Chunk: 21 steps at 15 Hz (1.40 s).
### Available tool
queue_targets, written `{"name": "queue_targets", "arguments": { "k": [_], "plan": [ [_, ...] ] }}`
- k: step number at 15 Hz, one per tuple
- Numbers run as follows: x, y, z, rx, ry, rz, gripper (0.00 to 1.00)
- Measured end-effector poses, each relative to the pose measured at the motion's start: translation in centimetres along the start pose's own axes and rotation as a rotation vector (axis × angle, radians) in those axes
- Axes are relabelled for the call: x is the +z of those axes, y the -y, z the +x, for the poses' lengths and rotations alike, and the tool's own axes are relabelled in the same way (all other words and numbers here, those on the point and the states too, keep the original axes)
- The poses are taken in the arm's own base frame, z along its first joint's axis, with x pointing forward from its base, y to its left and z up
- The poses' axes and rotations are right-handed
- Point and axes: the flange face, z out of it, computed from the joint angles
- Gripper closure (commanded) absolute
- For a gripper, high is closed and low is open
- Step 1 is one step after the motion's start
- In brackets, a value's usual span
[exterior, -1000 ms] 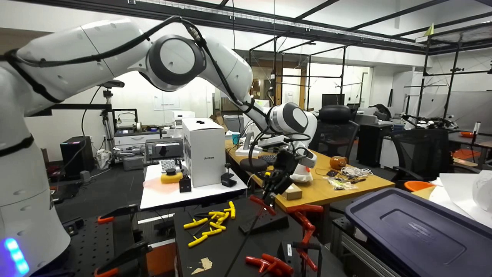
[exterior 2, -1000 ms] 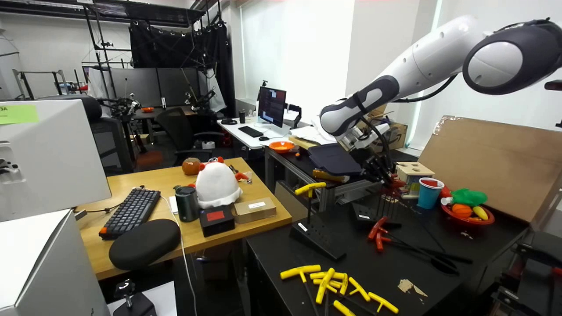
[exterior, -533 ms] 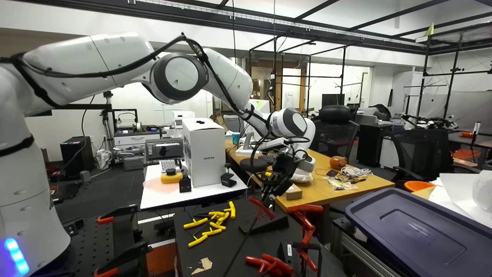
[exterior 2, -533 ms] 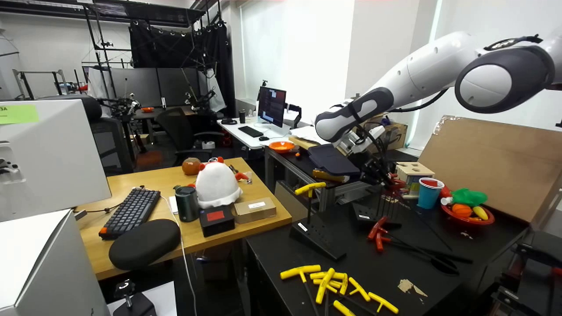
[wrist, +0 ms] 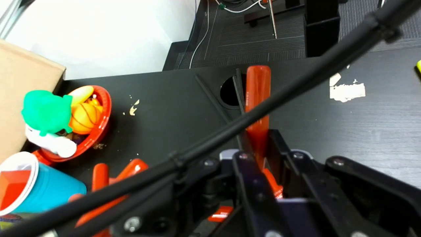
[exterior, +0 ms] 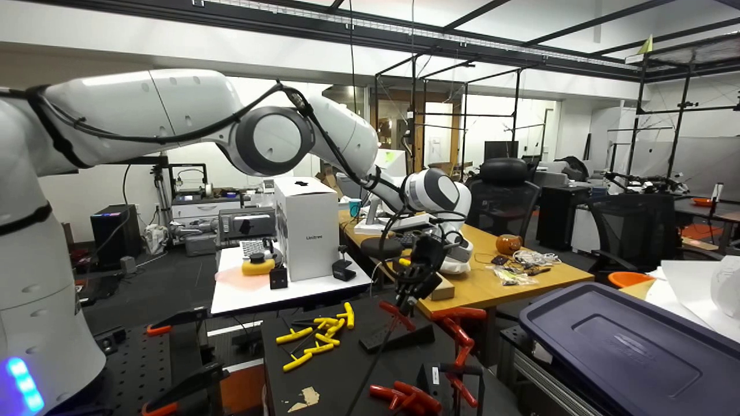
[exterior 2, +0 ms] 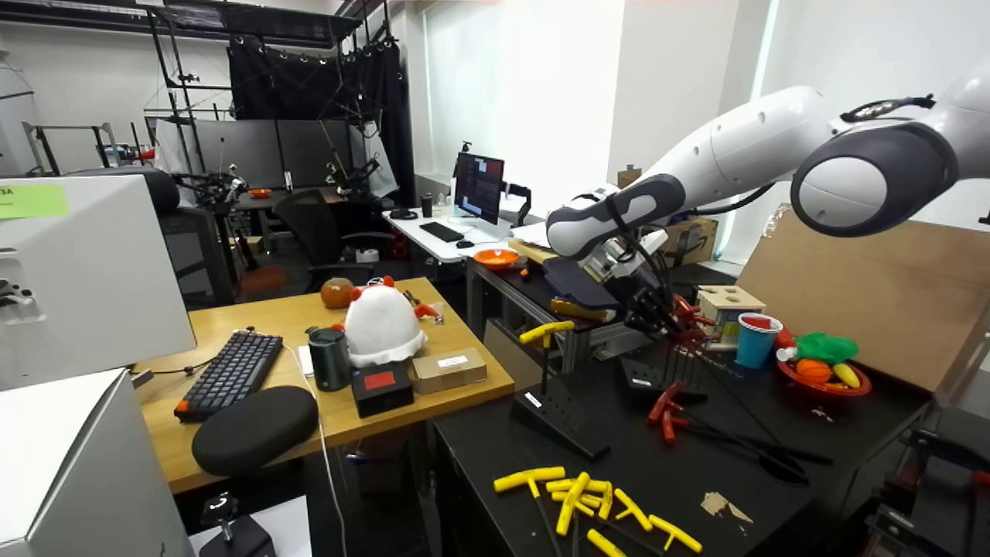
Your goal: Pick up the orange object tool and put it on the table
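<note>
My gripper [exterior: 404,306] is shut on the orange-red handle of a T-handle tool [exterior: 397,316], held over the black workbench. The tool's long dark shaft slants down below the handle; whether its tip touches the bench I cannot tell. In an exterior view the gripper [exterior 2: 671,329] and handle [exterior 2: 691,338] overlap other red handles. In the wrist view the handle [wrist: 259,84] stands between the two fingers [wrist: 260,144], partly covered by a cable. The table with the tan top [exterior: 555,277] stands beyond the black bench; it also shows in an exterior view [exterior 2: 263,309].
The black workbench [exterior 2: 642,456] bears yellow T-handles [exterior: 321,335], loose red T-handles [exterior: 404,396], a rack with red handles [exterior: 459,335], a black stand [exterior 2: 561,422], a blue cup [exterior 2: 754,344] and a red bowl [exterior 2: 824,387]. A purple lid [exterior: 630,346] lies beside it.
The arm's elbow has come down. The gripper has moved slightly, still holding the handle, and the tool's slanted shaft has shifted a little. Other things have not moved.
</note>
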Motion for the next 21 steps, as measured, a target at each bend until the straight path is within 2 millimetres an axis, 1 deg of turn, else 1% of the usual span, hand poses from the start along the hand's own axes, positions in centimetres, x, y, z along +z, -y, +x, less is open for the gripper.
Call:
{"name": "queue_targets", "arguments": {
  "k": [6,14,17,21],
  "plan": [
    [-0.5,-1.0,0.7,-0.049,-0.043,0.013,0.95],
    [-0.4,-0.8,1.2,-0.121,-0.062,0.025,0.95],
    [0.0,-0.7,1.6,-0.15,-0.062,0.024,0.95],
    [1.2,-0.6,2.2,-0.192,-0.045,0.025,0.95]
  ]
}}
